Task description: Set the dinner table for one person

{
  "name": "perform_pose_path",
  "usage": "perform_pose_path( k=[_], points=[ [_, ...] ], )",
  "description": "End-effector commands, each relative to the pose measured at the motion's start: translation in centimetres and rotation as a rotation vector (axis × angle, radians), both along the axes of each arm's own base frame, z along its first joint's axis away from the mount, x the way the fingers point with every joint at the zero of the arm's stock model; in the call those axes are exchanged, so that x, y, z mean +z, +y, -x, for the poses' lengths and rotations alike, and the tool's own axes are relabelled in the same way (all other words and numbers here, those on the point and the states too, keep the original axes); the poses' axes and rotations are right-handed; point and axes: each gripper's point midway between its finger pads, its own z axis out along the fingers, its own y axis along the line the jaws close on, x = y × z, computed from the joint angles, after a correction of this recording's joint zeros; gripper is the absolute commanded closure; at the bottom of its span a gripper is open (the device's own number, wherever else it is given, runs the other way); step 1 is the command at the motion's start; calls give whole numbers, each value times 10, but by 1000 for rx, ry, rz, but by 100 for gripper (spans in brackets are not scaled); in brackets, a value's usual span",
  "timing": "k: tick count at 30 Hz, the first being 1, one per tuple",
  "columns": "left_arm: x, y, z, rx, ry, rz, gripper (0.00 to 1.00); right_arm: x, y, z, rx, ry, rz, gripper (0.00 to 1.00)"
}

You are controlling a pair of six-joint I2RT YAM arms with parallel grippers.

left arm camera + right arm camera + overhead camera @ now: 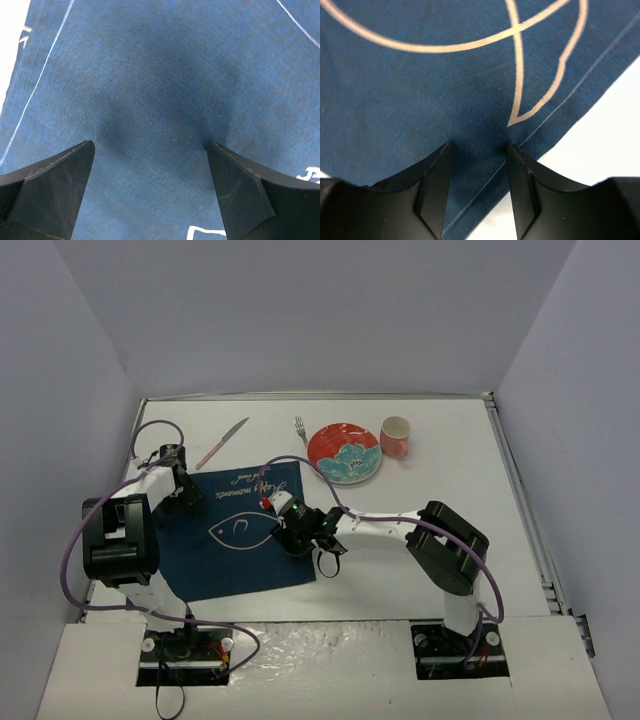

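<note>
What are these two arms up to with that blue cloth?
They are setting the dinner table for one person. Both arms are low over the navy placemat: the left gripper is near its far left corner and the right gripper by its right edge. Both are open and hold nothing. The plate, cup, fork and knife lie beyond the mat at the far side, not yet laid out.
</note>
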Motion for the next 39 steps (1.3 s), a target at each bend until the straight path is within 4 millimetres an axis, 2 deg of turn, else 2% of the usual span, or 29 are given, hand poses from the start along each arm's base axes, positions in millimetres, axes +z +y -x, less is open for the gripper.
perform_pose_path(
  k=[1,6,9,20,24,39],
  points=[
    [9,16,-14,27,4,-40,7,-17,4,59,124,166,64,57],
    [7,22,-19,12,38,-63,7,-12,6,83,145,206,60,57],
    [5,24,-18,11,56,-72,7,-8,8,89,148,214,54,57],
    [-6,28,19,83,126,-78,7,-17,5,84,139,200,84,56],
    [-3,33,29,110,134,-98,7,-18,2,84,138,198,91,56],
    [3,41,45,171,121,-112,7,-15,2,81,140,179,90,56]
  ],
)
